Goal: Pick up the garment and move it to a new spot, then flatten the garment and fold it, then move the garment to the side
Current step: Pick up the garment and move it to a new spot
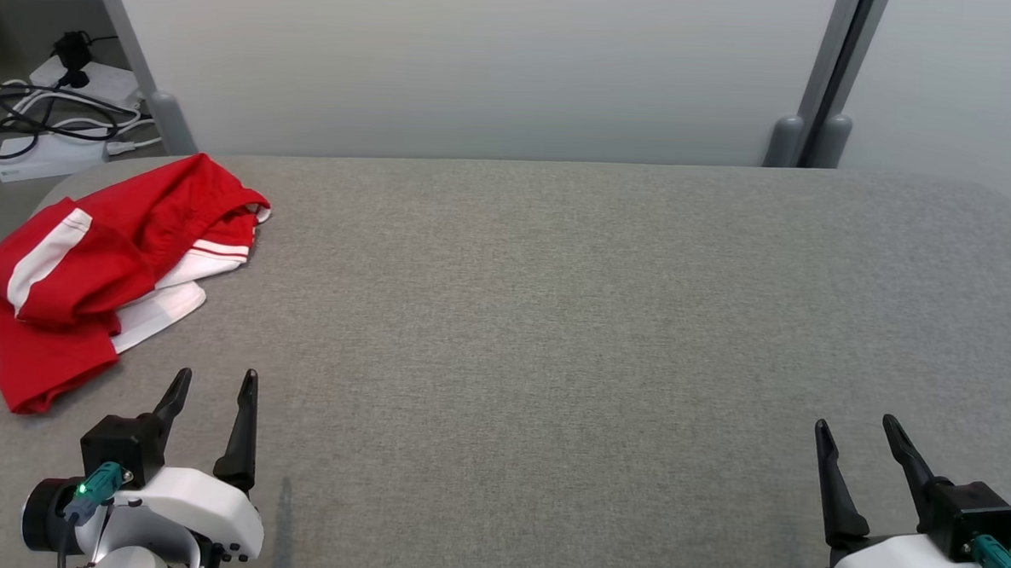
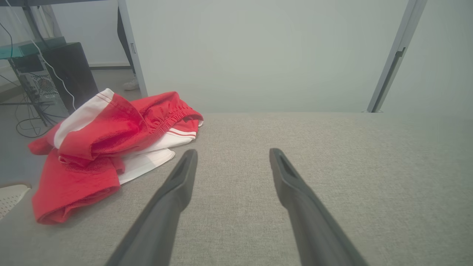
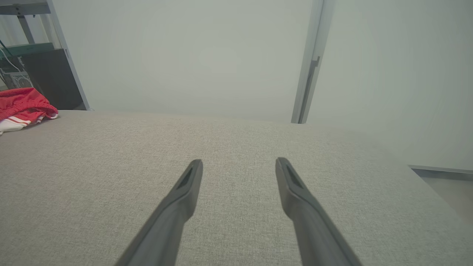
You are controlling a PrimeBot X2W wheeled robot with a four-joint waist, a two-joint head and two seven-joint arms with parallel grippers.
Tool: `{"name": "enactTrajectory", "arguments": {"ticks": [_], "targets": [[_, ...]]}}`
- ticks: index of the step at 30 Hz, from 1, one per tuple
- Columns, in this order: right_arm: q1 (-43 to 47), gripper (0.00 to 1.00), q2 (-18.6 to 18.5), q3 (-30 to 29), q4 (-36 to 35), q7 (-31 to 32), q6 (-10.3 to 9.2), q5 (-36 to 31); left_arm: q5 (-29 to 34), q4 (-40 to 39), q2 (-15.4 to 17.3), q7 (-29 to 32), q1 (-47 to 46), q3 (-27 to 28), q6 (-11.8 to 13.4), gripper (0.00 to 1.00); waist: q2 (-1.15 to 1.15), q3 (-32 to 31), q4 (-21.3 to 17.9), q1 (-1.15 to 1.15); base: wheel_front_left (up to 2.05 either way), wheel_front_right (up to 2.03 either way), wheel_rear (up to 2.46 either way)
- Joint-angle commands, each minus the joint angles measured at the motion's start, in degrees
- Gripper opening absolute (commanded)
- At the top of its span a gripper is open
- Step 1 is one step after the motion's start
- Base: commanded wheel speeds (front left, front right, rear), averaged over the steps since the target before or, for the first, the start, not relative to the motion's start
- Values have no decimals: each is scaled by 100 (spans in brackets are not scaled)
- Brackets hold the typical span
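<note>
A crumpled red garment with white stripes and panels (image 1: 101,275) lies bunched at the far left of the grey fabric table (image 1: 555,320), part of it reaching the left edge. In the left wrist view the garment (image 2: 107,147) sits ahead and to the left of the fingers. My left gripper (image 1: 215,382) stands open at the lower left, just below and right of the garment, touching nothing. At the lower right my right gripper (image 1: 856,426) is open too, far from the garment. The right wrist view catches the garment (image 3: 22,107) at its far left edge.
Pale partition walls (image 1: 481,61) with grey posts (image 1: 821,84) stand behind the table. Cables and white power boxes (image 1: 43,127) lie on the floor beyond the back left corner. A dark cabinet (image 2: 66,74) stands off to the left.
</note>
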Motion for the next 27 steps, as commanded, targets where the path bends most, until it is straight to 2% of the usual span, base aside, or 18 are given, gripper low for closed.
{"name": "enactTrajectory", "arguments": {"ticks": [1, 10, 23, 27], "targets": [[-143, 100, -47, 130, -142, -74, 8, 69, -26, -133, 144, -8, -331, 194, 62, 100, 0, 2, 77, 0, 0, 0, 0], [-205, 100, -8, 311, -219, -53, 8, 321, -89, -207, 139, -21, -317, 212, 159, 100, 0, 69, 698, 0, 0, 0, 0], [-193, 100, 13, 527, -290, -9, 8, 434, -278, -186, 101, -87, -277, 235, 150, 100, 0, 134, 1635, 0, 0, 0, 0], [-154, 100, 25, 555, -295, 0, 8, 476, -287, -176, 90, -98, -260, 198, 154, 100, 0, 87, 1779, 0, 0, 0, 0]]}}
